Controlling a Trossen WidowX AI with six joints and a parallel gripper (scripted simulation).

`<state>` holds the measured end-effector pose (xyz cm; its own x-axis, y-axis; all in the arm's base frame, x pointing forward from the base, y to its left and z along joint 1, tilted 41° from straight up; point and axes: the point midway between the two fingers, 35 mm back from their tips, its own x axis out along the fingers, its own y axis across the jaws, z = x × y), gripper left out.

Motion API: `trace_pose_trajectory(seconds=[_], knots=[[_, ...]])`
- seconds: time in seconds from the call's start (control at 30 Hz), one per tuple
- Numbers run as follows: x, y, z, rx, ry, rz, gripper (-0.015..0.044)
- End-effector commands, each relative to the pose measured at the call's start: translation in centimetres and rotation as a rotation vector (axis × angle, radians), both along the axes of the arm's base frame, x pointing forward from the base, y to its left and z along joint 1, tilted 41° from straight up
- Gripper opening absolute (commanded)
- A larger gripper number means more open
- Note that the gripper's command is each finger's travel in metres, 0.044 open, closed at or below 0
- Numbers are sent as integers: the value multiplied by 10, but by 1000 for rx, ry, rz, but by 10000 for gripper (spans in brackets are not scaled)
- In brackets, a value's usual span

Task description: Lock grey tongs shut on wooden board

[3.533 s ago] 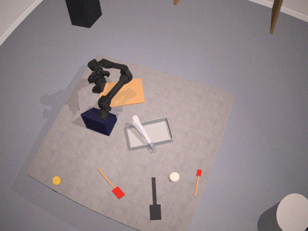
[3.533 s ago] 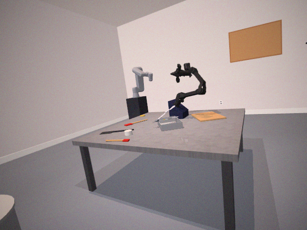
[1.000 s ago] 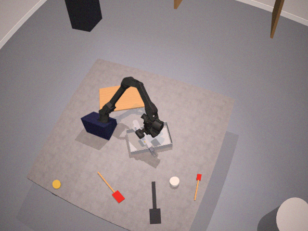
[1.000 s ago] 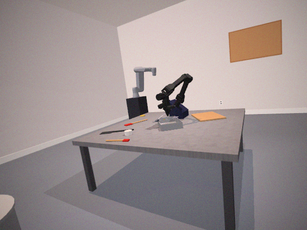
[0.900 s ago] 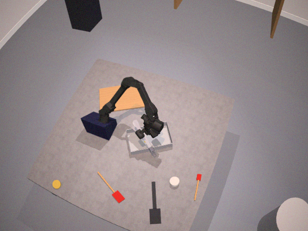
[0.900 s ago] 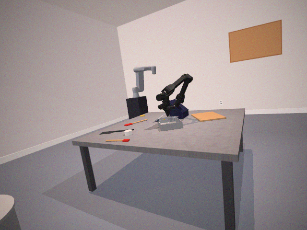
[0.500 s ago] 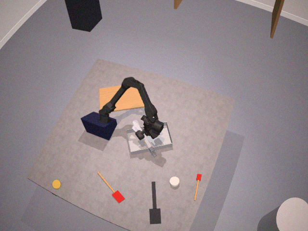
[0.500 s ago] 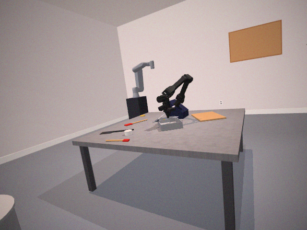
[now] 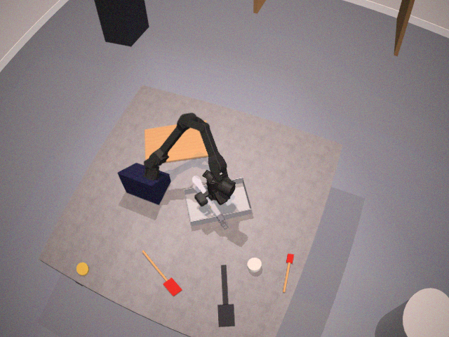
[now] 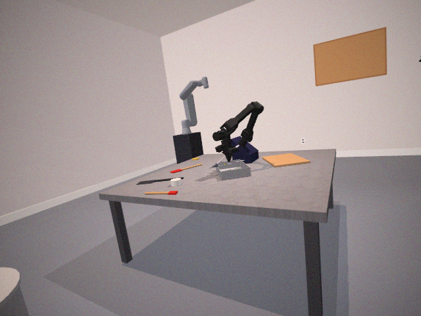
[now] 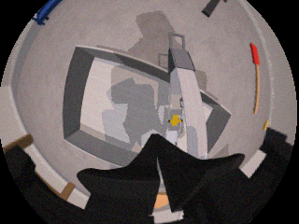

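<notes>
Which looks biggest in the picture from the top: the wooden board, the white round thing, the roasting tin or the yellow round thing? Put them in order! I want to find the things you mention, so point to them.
1 and 2, too close to rank: wooden board (image 9: 181, 144) (image 10: 285, 159) (image 11: 161, 201), roasting tin (image 9: 208, 220) (image 10: 234, 174) (image 11: 72, 93)
3. white round thing (image 9: 254, 265) (image 10: 175, 182)
4. yellow round thing (image 9: 82, 268) (image 10: 195, 158) (image 11: 265, 125)

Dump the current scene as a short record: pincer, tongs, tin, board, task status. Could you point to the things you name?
pincer (image 9: 220, 200) (image 10: 228, 160) (image 11: 155, 137): shut, above the tin
tongs (image 9: 217, 212) (image 11: 192, 98): across the tin, arms apart, one end past its rim
tin (image 9: 206, 220) (image 10: 236, 174) (image 11: 71, 93): on the table
board (image 9: 188, 147) (image 10: 286, 159): flat on the table, no tongs on it
status: tongs neither squeezed shut nor on the board
</notes>
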<state>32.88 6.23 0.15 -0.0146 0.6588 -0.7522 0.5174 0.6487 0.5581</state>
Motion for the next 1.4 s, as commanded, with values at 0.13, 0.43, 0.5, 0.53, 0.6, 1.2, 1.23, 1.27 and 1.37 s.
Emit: trace_pose_trajectory(seconds=[0.13, 0.43, 0.5, 0.53, 0.6, 1.2, 1.23, 1.27, 1.37], knots=[[-7, -10, -9, -5, 3, -1, -150], [-15, -20, -17, -6, 3, -1, -150], [-16, -22, -19, -6, 3, -1, -150], [-17, -23, -20, -6, 4, -1, -150], [-19, -25, -22, -6, 4, -1, -150], [-37, -43, -38, -4, 5, 0, -150], [-38, -43, -38, -4, 5, 0, -150], [-38, -44, -38, -4, 5, 0, -150], [-36, -43, -37, -3, 5, -2, -150]])
